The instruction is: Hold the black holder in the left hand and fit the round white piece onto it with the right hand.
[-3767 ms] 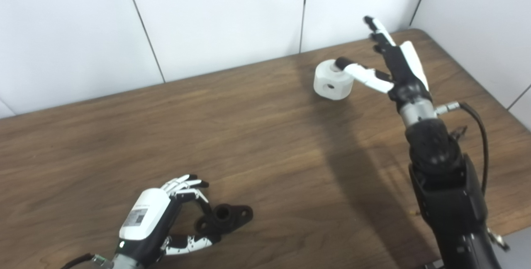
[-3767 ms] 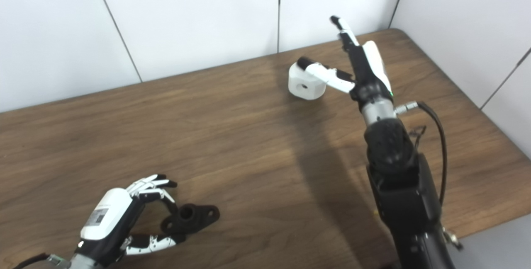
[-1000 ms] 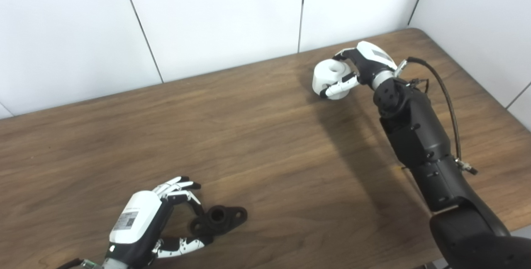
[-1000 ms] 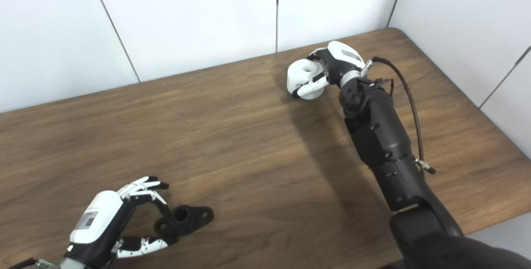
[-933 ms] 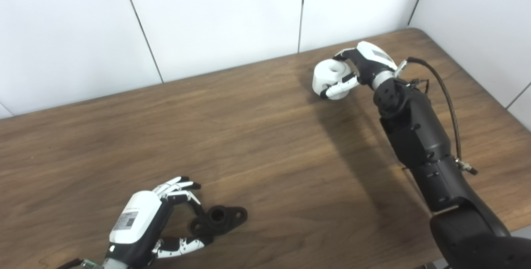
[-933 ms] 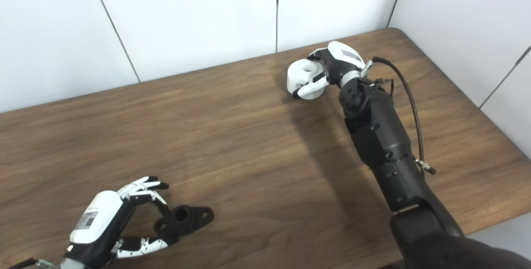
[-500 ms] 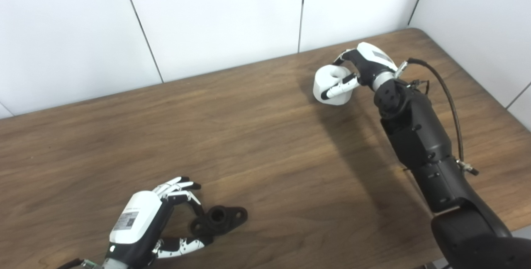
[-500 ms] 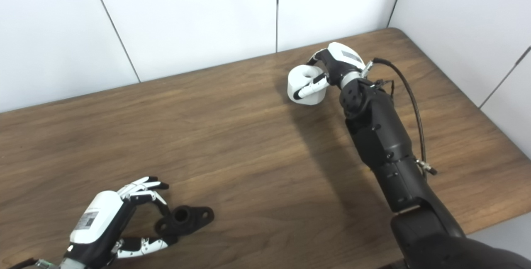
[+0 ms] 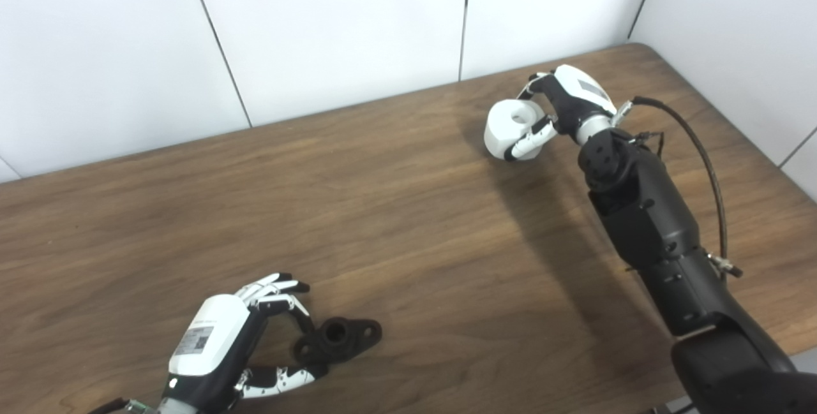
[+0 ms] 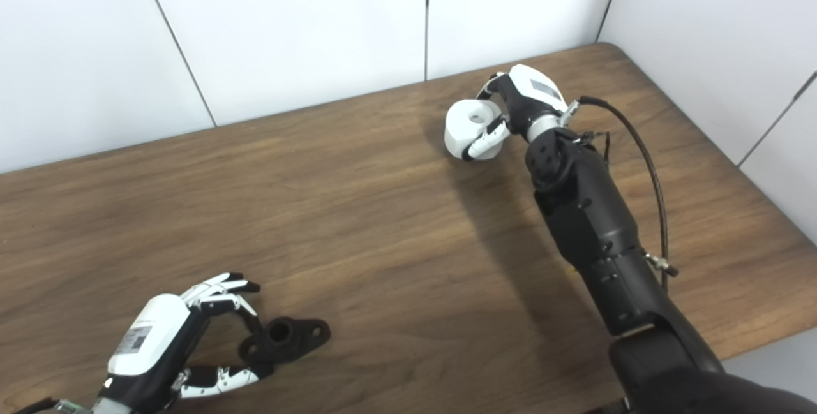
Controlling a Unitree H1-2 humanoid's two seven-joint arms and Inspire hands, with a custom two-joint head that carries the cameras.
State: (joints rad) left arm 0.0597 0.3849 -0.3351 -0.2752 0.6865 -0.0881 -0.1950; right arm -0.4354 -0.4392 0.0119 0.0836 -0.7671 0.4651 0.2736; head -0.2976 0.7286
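Brown wood table (image 9: 396, 210), white panelled wall (image 9: 332, 25) behind it and along my right side. Open wood lies between my two hands, nothing in the way.

My right hand (image 9: 562, 108) is at the far right of the table, curled around the round white piece (image 9: 510, 125). Thumb lies across its front, fingers wrap its far side; the piece is tilted, its centre hole facing up. I cannot tell if it touches the wood.

My left hand (image 10: 166, 344) is at the near left edge, fingers (image 10: 220, 289) and thumb around the left end of the black holder (image 10: 284, 337). The holder is held between them. The thumb tip seems to touch its near edge, gripping it.
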